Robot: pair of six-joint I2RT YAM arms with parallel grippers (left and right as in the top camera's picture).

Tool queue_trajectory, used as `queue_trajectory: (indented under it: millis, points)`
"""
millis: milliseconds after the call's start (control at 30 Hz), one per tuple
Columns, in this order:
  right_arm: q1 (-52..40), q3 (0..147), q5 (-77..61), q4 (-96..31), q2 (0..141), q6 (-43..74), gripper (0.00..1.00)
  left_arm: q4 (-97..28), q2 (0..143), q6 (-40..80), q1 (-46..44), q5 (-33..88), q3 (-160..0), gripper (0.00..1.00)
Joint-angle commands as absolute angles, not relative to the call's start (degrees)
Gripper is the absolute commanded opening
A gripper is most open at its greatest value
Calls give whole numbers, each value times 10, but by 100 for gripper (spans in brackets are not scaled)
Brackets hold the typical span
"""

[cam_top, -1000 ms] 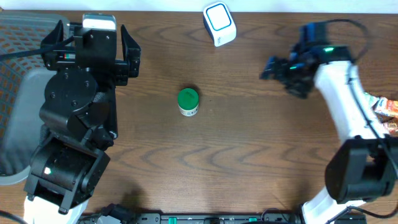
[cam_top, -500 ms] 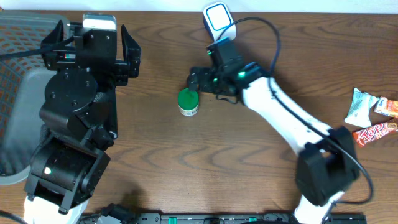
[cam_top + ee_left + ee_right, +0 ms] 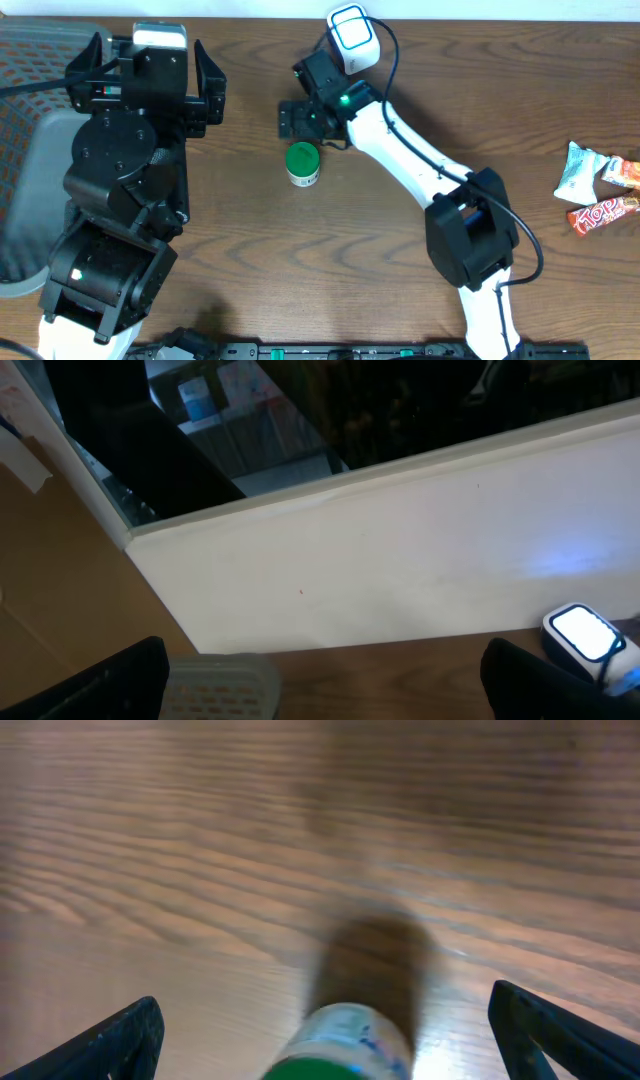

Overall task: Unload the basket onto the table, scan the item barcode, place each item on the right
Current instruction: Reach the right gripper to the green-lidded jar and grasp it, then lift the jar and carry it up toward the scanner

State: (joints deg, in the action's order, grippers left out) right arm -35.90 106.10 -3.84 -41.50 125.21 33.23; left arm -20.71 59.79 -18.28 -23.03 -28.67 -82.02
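The right end effector [image 3: 298, 122] hovers just beyond the small bottle [image 3: 302, 163] with its jaws spread wide, apparently lining up to straddle it for a lift toward the scanner [image 3: 352, 38]. The left end effector [image 3: 148, 65], equally spread, sits parked aside. The bottle stands upright mid-tabletop [image 3: 250, 260], white-bodied with a green cap, its label too blurred to read.

A dark brown wood-grain tabletop [image 3: 300, 260] runs up to a plain white wall [image 3: 400, 550], where a faint bluish glow falls. Above it, a dark glass window [image 3: 300, 410] shows dim reflections; a tan panel [image 3: 50, 560] stands left
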Motion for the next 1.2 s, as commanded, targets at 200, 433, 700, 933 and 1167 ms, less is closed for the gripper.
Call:
queue_trajectory:
  millis: [200,433,700,933,1167]
  points:
    - [-404,1072,21,-467,1290,307,99,-206,595,-188,-228,-290,-829,100]
    - [-404,1072,28,-491,1297,305,99,-206,595,-188,-228,-290,-829,100]
    - [-403,1072,30,-528,1301,297,98,-206,595,-188,-228,-290,-829,100]
    - [-404,1072,30,-527,1305,297,95,-206,595,-188,-228,-290,-829,100]
    - [-404,1072,44,-528,1313,297,92,-206,595,-188,-228,-290,-829,100]
